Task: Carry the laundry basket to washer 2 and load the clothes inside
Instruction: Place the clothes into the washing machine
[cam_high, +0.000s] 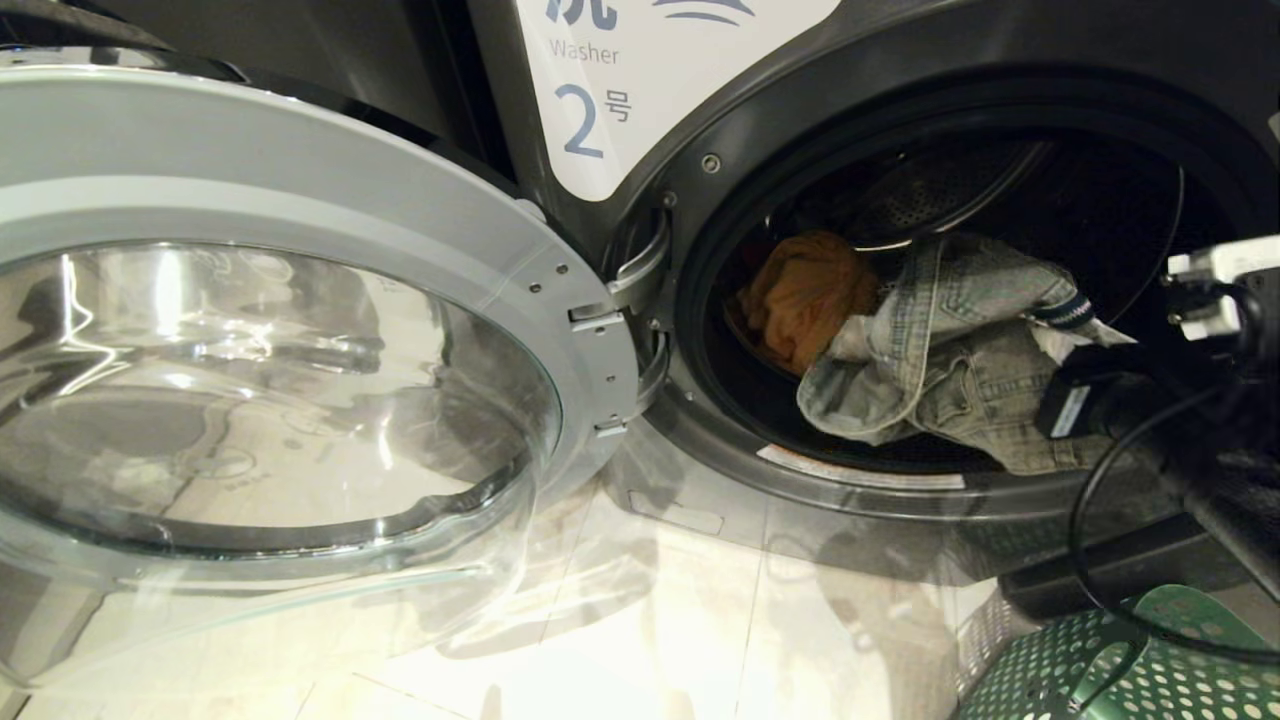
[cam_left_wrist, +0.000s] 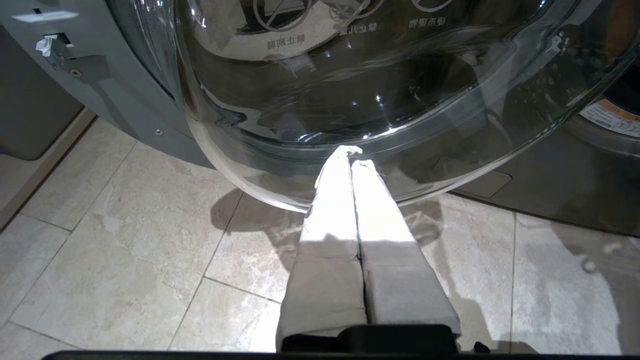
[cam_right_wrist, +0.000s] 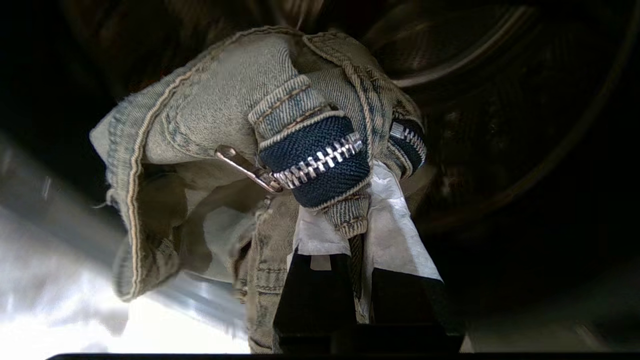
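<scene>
Denim garment (cam_high: 950, 350) lies across the mouth of washer 2 (cam_high: 700, 140), long axis running left to right, its lower fold draped over the near rim. Right gripper (cam_right_wrist: 357, 235) is clamped on its zip end. An orange garment (cam_high: 805, 295) sits farther inside the drum, at left. Door (cam_high: 300, 330) stands swung open leftward. Laundry basket (cam_high: 1120, 670) is near right. Left gripper (cam_left_wrist: 352, 157), fingers together and empty, hangs beside the door glass.

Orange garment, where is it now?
Head view: the orange garment lies inside washer 2's drum, at the opening's left, beside the denim garment.
</scene>
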